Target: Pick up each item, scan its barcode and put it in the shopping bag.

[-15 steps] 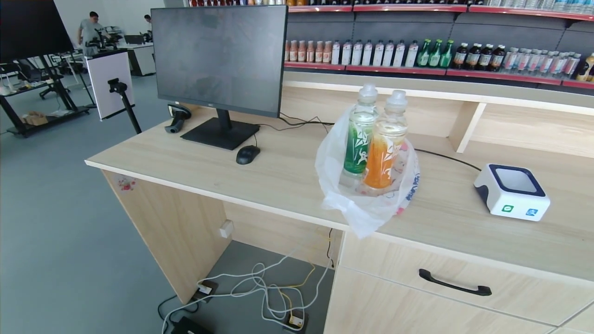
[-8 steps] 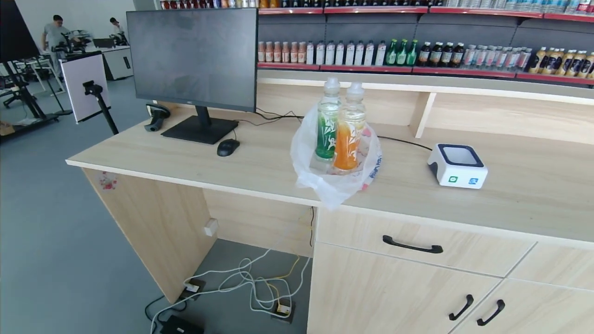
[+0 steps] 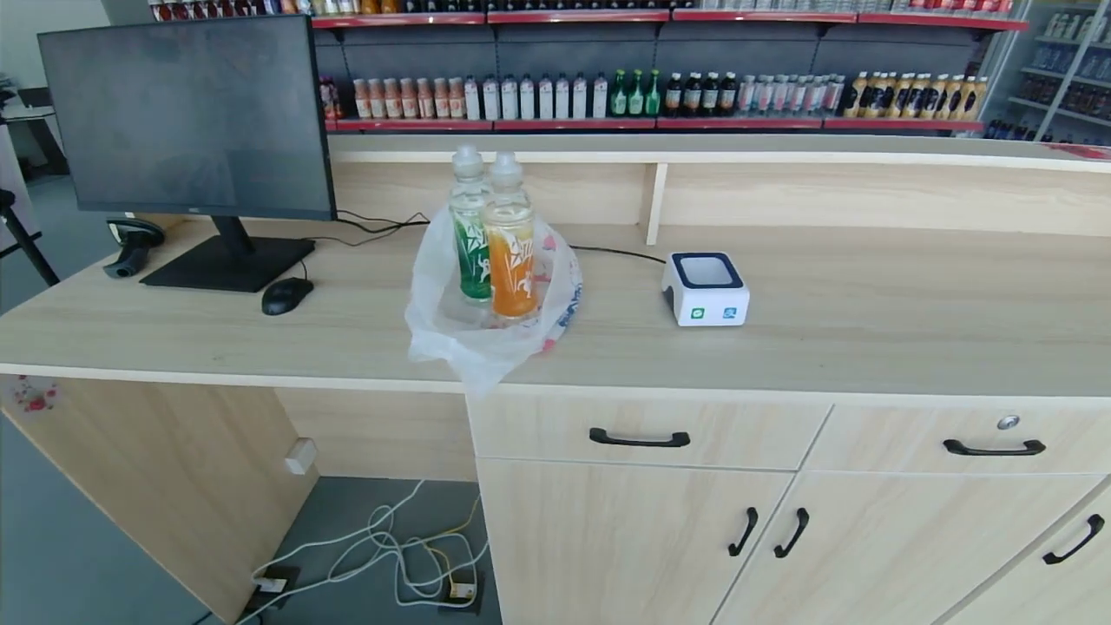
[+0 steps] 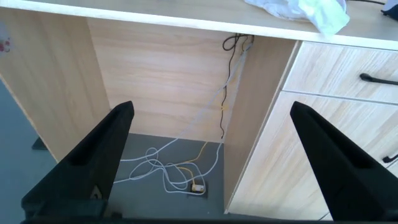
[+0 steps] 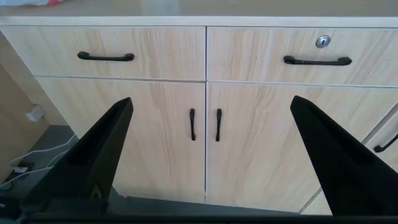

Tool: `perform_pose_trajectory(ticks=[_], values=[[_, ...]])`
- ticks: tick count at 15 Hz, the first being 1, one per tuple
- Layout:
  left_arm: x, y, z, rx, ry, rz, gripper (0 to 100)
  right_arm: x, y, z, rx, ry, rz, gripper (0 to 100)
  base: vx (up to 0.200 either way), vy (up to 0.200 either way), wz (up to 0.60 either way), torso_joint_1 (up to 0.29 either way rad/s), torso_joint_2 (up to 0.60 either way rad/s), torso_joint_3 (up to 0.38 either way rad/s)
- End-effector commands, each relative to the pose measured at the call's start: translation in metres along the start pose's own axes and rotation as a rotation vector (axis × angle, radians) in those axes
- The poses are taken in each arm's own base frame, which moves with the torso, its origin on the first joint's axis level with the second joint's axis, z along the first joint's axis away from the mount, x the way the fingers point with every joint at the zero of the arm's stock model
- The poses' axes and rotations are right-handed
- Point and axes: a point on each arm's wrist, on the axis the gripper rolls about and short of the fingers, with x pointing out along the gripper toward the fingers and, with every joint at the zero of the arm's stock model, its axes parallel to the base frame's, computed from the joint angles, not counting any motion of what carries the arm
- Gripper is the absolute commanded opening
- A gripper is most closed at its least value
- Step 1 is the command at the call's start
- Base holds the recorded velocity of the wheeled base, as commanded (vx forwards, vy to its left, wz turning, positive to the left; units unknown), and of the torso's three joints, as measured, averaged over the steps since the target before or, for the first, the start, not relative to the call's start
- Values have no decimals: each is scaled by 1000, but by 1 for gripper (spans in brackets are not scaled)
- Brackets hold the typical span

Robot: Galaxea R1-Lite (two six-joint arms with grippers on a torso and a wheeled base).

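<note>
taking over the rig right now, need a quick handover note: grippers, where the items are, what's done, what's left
Left gripper: open, holding nothing, low, facing the gap under the counter.
Right gripper: open, holding nothing, facing the drawers.
Green bottle and orange bottle stand upright side by side inside the shopping bag on the counter. The scanner sits beside the bag, toward the robot's right.
Done: both bottles are bagged; whether they were scanned cannot be told.
Left: likely nothing more to bag.

Light wood surface (image 3: 868,321) across mid frame, drawers (image 3: 555,434) and cupboard doors (image 3: 625,538) below. Red-edged shelves (image 3: 573,124) with bottles along top. Grey floor (image 3: 52,555) lower left, cables (image 3: 382,555) lower centre.
</note>
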Motion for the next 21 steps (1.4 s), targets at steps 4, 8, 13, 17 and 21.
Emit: perform_pose_trajectory(ticks=[4, 8, 13, 17, 21], values=[[0, 0, 0, 1, -1, 1, 100, 0, 0, 0, 0, 4, 0, 100, 0, -200, 0, 4, 2, 4], [0, 0, 0, -1, -4, -1, 100, 0, 0, 0, 1, 4, 0, 100, 0, -200, 0, 4, 2, 5], [0, 0, 0, -3, -1, 1, 100, 0, 0, 0, -2, 4, 0, 100, -160, 0, 0, 11, 6, 1], [0, 0, 0, -4, -1, 1, 100, 0, 0, 0, 3, 4, 0, 100, -200, 0, 0, -4, 4, 4], [0, 0, 0, -3, 0, 1, 100, 0, 0, 0, 4, 4, 0, 100, -50, 0, 0, -1, -1, 2]])
